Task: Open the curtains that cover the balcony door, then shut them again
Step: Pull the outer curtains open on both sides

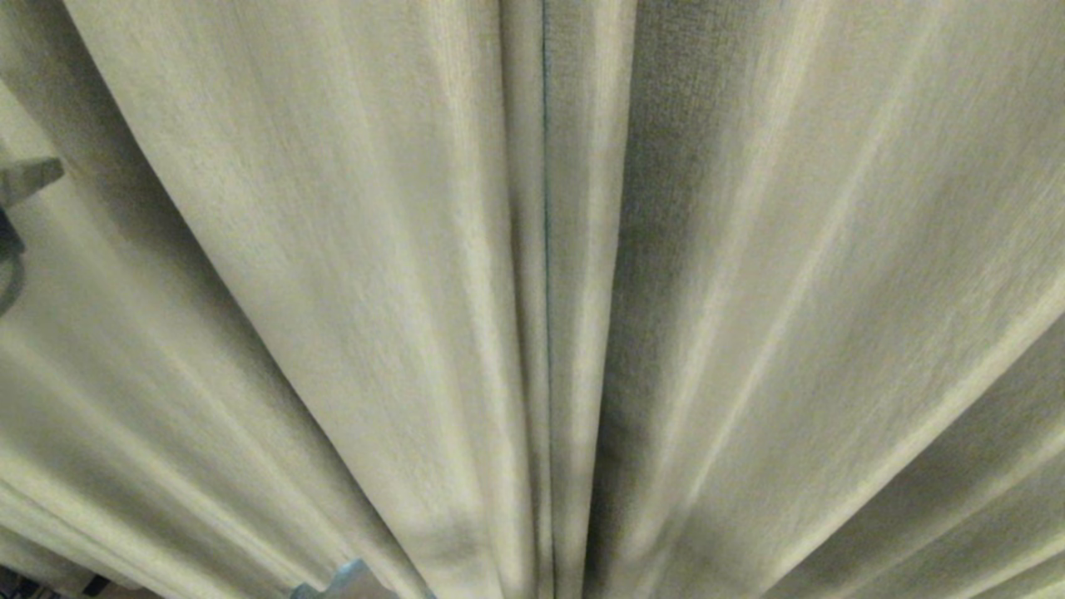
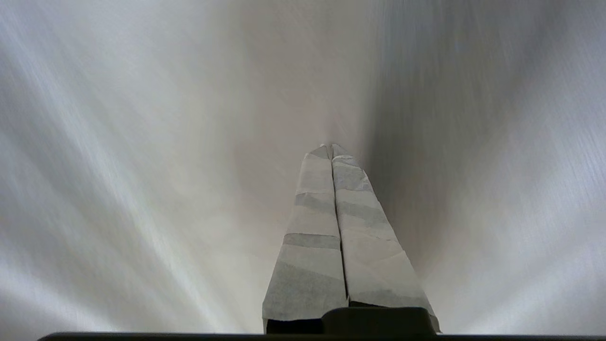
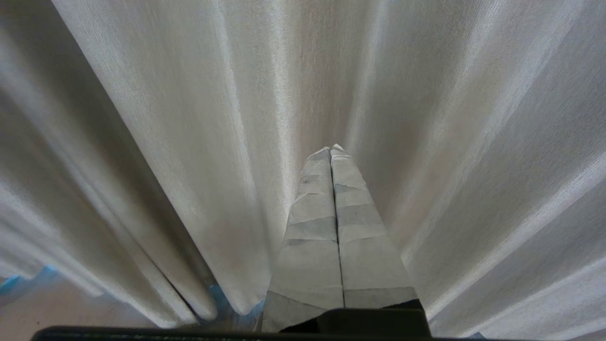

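In the head view, the curtains [image 1: 349, 249] are filling the whole frame, hanging drawn together in beige pleats, the two panels meeting at a seam down the middle; a grey piece of the robot is showing at the far left edge. In the left wrist view, the left gripper [image 2: 331, 148] is pointing into a blurred fold of the cloth, its taped fingers [image 2: 312, 237] pressed together on nothing. In the right wrist view, the right gripper [image 3: 331, 149] is facing the pleats, fingers likewise together and empty; the hems are hanging just above the floor [image 3: 57, 303].
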You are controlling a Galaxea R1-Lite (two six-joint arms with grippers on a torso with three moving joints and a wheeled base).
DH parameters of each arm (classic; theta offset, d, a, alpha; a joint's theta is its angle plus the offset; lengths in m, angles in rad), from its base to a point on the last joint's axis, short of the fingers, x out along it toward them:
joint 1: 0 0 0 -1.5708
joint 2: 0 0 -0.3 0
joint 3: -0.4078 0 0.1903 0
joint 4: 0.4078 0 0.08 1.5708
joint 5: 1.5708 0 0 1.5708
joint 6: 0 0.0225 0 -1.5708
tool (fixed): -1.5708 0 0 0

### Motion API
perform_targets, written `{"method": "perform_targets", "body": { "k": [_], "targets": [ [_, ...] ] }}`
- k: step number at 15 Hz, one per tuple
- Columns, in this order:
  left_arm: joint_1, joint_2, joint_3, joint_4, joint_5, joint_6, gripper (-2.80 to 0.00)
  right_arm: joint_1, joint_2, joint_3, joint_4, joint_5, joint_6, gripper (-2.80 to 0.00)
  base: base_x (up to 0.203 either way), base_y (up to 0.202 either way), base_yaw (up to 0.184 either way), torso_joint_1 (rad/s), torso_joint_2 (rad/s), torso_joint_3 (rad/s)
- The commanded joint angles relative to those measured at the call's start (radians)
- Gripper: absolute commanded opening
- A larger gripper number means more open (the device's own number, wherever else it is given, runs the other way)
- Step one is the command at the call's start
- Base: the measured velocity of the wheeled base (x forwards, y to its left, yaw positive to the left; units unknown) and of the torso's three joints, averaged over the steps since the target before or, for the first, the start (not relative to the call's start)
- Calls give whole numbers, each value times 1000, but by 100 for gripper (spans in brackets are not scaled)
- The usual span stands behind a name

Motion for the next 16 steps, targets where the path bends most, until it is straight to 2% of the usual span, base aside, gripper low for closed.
{"method": "perform_targets", "body": {
  "k": [1,4,7,15,16],
  "targets": [
    [-15,-124,83,3,13,5,-280,-1,0,0,0,0,-1,-280,0,0,0,0,0,0],
    [0,-156,99,5,25,6,-280,0,0,0,0,0,-1,-280,0,0,0,0,0,0],
    [77,-150,66,-1,20,5,-280,-1,0,0,0,0,-1,-280,0,0,0,0,0,0],
    [83,-78,-11,-5,23,-5,-280,0,0,0,0,0,-1,-280,0,0,0,0,0,0],
    [83,-77,-11,-5,23,-5,0,1,0,0,0,0,-1,-280,0,0,0,0,0,0]
  ]
}}
